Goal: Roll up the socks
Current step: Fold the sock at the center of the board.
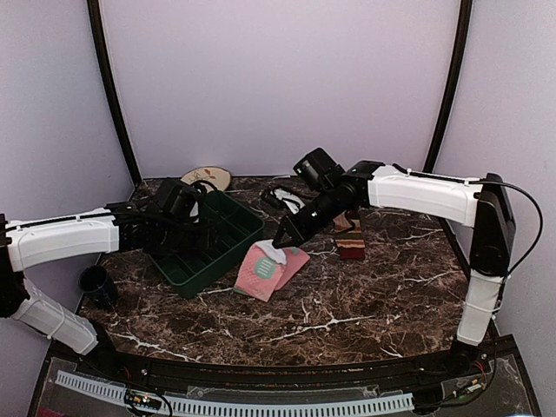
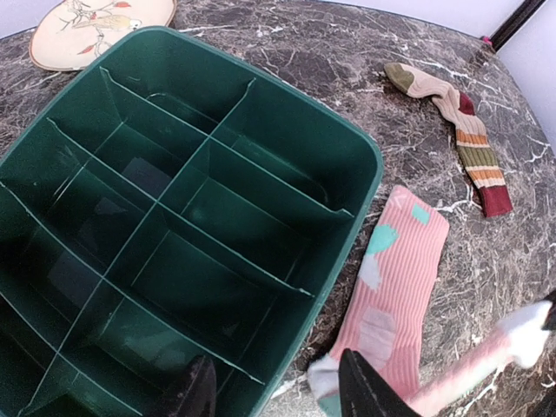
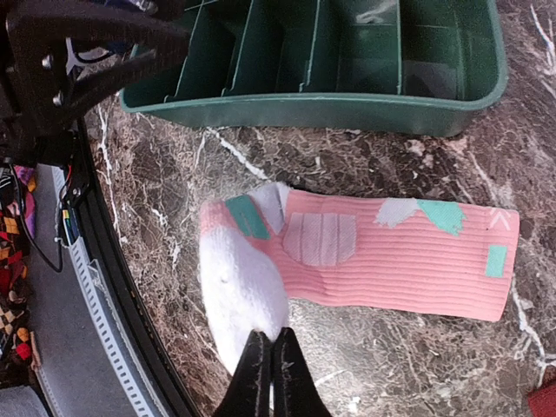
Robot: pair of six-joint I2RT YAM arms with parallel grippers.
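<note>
The green bin (image 1: 228,228) sits on the dark marble table (image 1: 347,321), turned corner-on to the arms. Thin walls split it into a grid of compartments, and those seen from the left wrist show bare green floor. Just beyond the bin's far corner lies a cream plate (image 2: 100,26) with a painted sprig in red and brown; what the design shows beyond that is too small to tell. Near the bin's left side stands a small black cup (image 1: 97,282), its inside too dark to read. The pink sock (image 3: 400,252), ribbed and marked with mint and pale patches, lies flat on the marble just beside the bin's right wall, roughly parallel to that wall. Its white-tipped end is lifted off the table and drawn away from the bin. The right gripper (image 3: 268,343) has its jaws pressed together on that white tip, holding it above the rest of the sock. The striped sock (image 2: 473,148), tan with brown, orange and cream bands and a dark red end, lies flat on the marble, further right of the bin than the pink one and well apart from it. Neither gripper touches it. The left gripper (image 2: 278,391) hangs over the bin, toward its right wall, with its jaws parted about halfway and gripping nothing. One finger is above a compartment, the other above the pink sock's end outside the rim. Whether either finger touches the bin cannot be told.
</note>
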